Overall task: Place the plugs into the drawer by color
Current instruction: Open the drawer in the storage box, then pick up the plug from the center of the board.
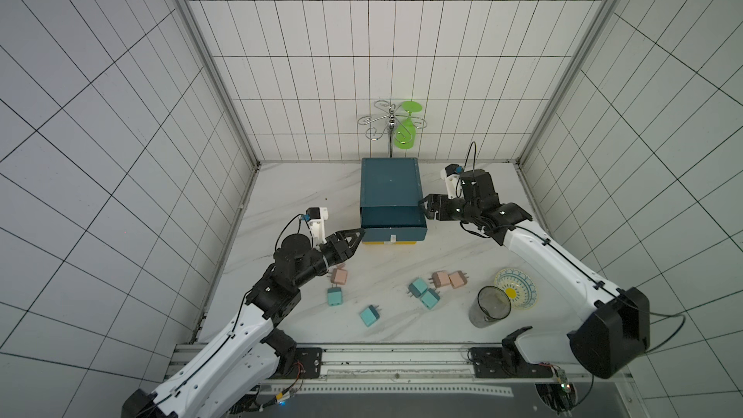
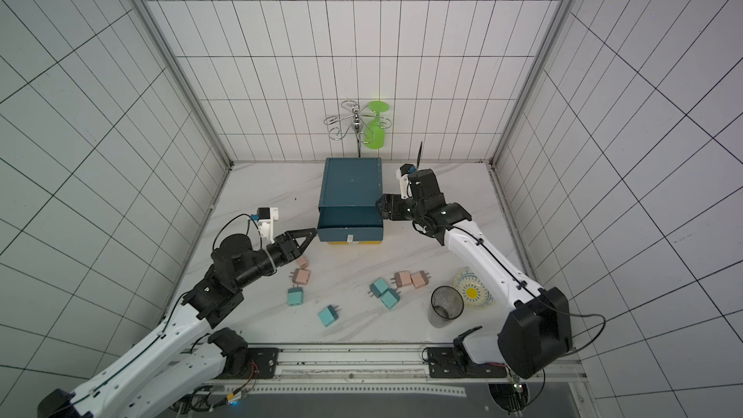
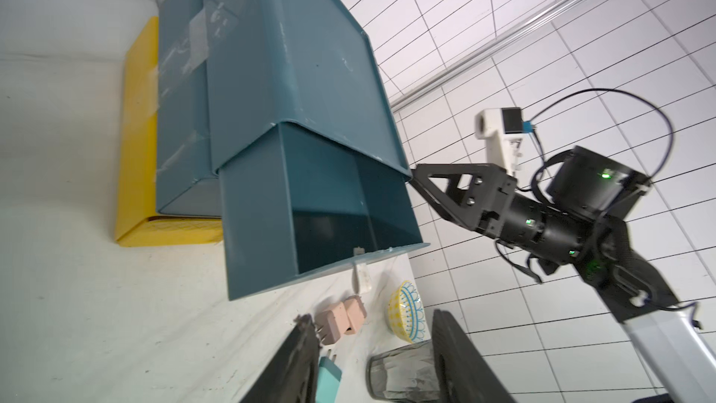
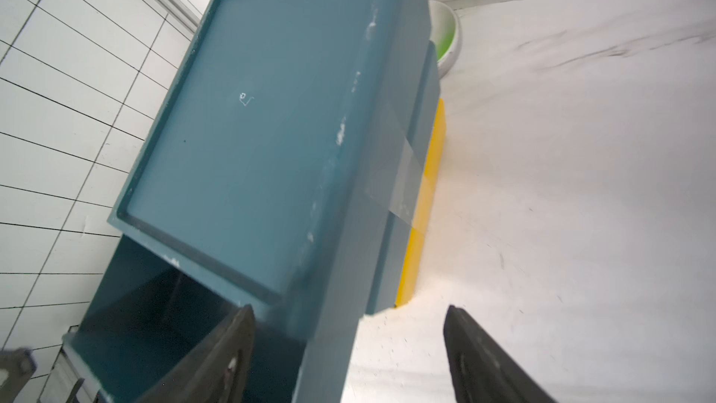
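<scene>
Left claw (image 1: 357, 236), jaws parted and empty, sat at the front corner of the pulled-out dark teal plastic drawer (image 1: 392, 217); nearest pale pink cube-shaped plastic plug (image 1: 340, 276) lay just behind and below it, toward its own wrist.

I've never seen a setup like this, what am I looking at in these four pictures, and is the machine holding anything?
These are two robot arms mounted at the table's front edge, each ending in a two-finger gripper. Two pictures look down from two overhead cameras; the other two come from cameras on the arms' wrists, showing the fingers close up. On the table stand a dark blue cabinet with its top drawer pulled open, four pink plugs, four teal plugs, a glass tumbler and a patterned bowl. A wire rack behind holds a green glass. The left gripper is open by the drawer's front corner; the right gripper is open at the cabinet's side. Neither holds anything.
</scene>
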